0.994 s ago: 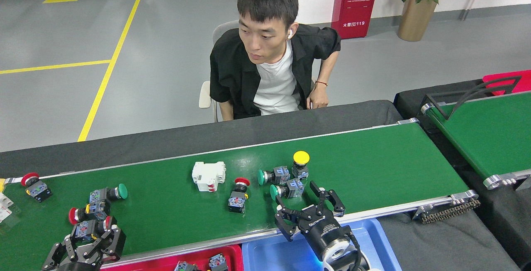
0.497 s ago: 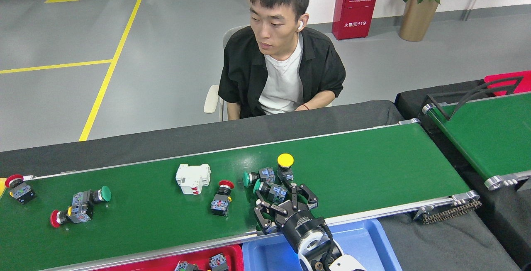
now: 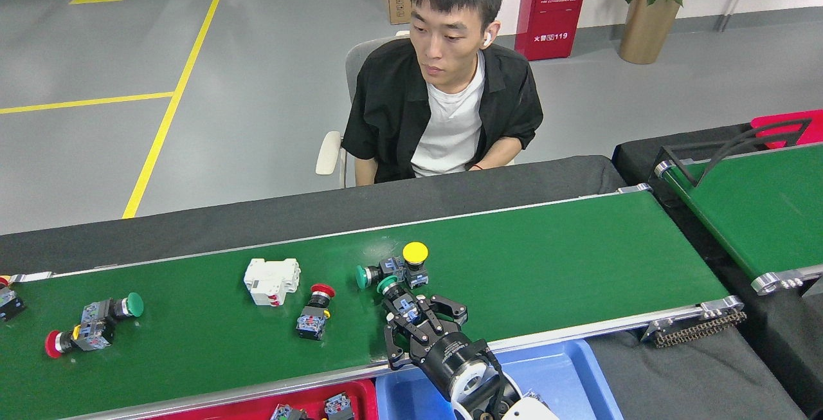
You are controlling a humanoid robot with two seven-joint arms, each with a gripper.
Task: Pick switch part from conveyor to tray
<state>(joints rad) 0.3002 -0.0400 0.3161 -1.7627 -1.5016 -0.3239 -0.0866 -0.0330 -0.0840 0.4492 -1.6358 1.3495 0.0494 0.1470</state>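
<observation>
Green-capped switch part (image 3: 397, 296) half hidden between the right hand's (image 3: 421, 320) fingers; its grip is unclear.

On the conveyor (image 3: 578, 259) lay three green-capped push-button switches: one at the left (image 3: 122, 307), one beside the yellow one (image 3: 376, 272), and one between the fingers of the right hand (image 3: 421, 317) (its green cap (image 3: 388, 286) showed). There were two red-capped switches in full view (image 3: 314, 312) (image 3: 71, 337), one yellow-capped switch (image 3: 415, 259), and one white breaker block (image 3: 271, 280). One more part (image 3: 9, 301) sat cut off at the left edge. Two trays stood below, one red (image 3: 302, 401) and one blue (image 3: 566, 375). One person (image 3: 447, 105) sat behind.
</observation>
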